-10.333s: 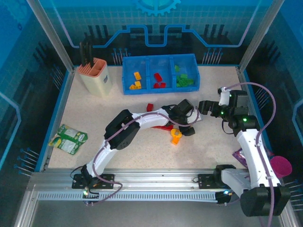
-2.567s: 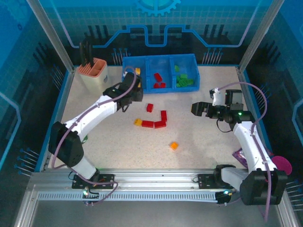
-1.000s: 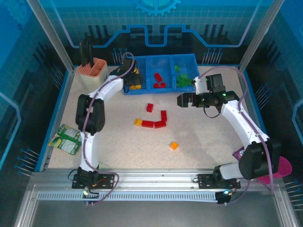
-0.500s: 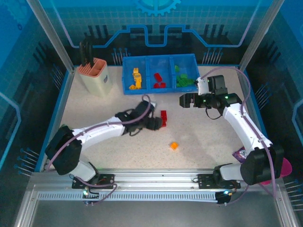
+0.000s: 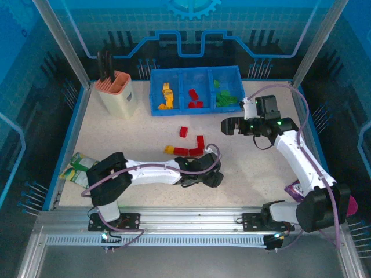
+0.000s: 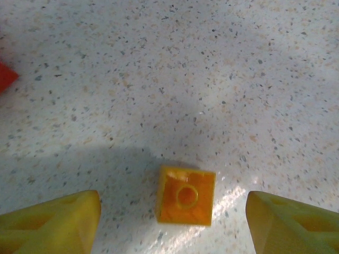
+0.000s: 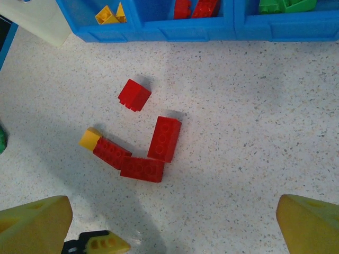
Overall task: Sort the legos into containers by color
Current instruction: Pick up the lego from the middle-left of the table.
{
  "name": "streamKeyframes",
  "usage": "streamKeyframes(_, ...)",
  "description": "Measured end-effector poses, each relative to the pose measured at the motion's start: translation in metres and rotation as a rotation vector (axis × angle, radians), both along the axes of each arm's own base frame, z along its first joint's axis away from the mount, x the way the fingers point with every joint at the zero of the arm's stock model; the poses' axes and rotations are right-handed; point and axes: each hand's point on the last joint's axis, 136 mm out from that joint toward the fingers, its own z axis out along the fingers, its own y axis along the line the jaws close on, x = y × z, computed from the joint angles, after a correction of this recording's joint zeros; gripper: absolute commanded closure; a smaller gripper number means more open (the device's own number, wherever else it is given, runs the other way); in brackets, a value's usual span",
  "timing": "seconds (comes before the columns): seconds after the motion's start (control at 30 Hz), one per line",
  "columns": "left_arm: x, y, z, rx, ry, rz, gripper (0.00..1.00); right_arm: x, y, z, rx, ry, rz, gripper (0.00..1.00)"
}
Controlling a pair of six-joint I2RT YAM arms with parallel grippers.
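A single orange lego (image 6: pixel 186 196) lies flat on the table between the yellow fingertips (image 6: pixel 53 222) of my left gripper (image 6: pixel 175 225), which is open and not touching it. In the top view the left gripper (image 5: pixel 213 178) sits low near the front of the table. Three long red legos (image 7: pixel 142 169) with a small yellow lego (image 7: pixel 90 138) at one end, and one more red lego (image 7: pixel 134 94), lie mid-table (image 5: pixel 195 152). The blue tray (image 5: pixel 197 110) holds yellow, red and green legos in separate compartments. My right gripper (image 5: pixel 227 125) hovers open and empty right of the red group.
A cream-and-salmon utensil holder (image 5: pixel 119 92) stands left of the tray. A green-and-white snack packet (image 5: pixel 78 168) lies by the left edge. A pink object (image 5: pixel 343 202) sits off the right front corner. The left arm lies across the front of the table.
My left arm swung from the tray's left compartment, past the red legos, down to the orange lego, and its jaws now straddle it. The right gripper shifted toward the middle.
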Motion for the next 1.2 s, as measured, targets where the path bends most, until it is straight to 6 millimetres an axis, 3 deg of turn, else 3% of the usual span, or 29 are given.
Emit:
streamKeyframes(0.17,0.003,-0.007,-0.013,0.033,0.015,-0.003,0.27,-0.006,-0.001,-0.009,-0.003,0.019,0.0,0.0)
streamKeyframes(0.47,0.002,-0.011,-0.041,0.112,0.059,-0.009,0.39,-0.009,-0.005,-0.018,-0.011,0.04,-0.005,0.0)
streamKeyframes(0.6,0.004,-0.014,-0.041,0.128,0.063,-0.004,0.5,-0.008,-0.008,-0.018,-0.012,0.039,-0.012,0.0)
streamKeyframes(0.73,0.006,-0.009,-0.042,0.151,0.063,0.01,0.69,-0.006,-0.01,-0.018,-0.016,0.035,-0.015,0.0)
streamKeyframes(1.07,0.006,-0.005,-0.038,0.157,0.081,0.01,0.72,0.0,-0.029,-0.019,-0.023,0.033,-0.069,0.0)
streamKeyframes(1.2,0.011,0.024,-0.017,0.148,0.099,0.049,0.72,0.001,-0.04,-0.023,-0.027,0.041,-0.102,0.0)
